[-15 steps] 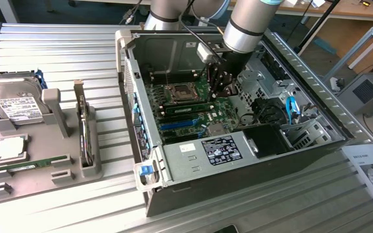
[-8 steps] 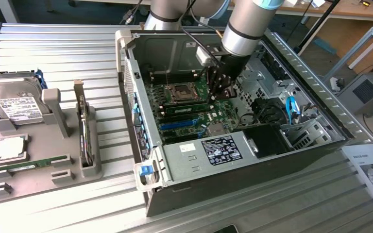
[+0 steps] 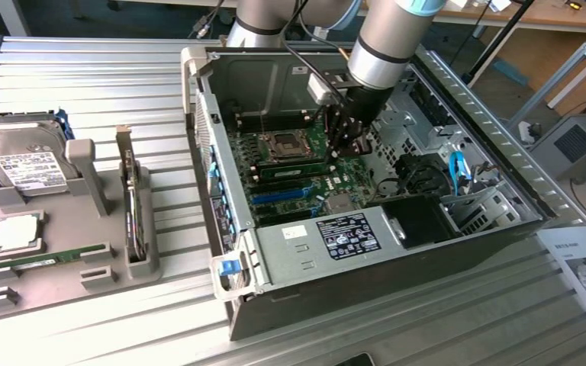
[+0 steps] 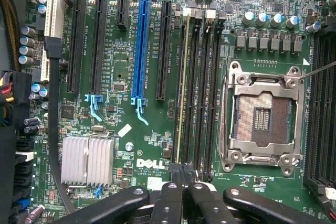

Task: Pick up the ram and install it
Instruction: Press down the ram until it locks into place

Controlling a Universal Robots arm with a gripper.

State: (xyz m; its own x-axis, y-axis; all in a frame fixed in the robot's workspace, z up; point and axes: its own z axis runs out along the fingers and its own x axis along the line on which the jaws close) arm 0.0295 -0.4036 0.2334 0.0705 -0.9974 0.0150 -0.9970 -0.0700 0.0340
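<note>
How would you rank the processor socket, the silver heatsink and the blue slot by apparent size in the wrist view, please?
1. Processor socket, clearly largest.
2. Silver heatsink.
3. Blue slot: longest, but narrow, so its rank against the heatsink is unsure.

Place: robotics lab or workshop
Evidence: ribbed aluminium table (image 3: pixel 89 76), open computer case (image 3: pixel 375 252), wooden workbench (image 3: pixel 568 15)

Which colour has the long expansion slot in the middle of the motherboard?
Blue: the long expansion slot shows best in the wrist view.
</note>
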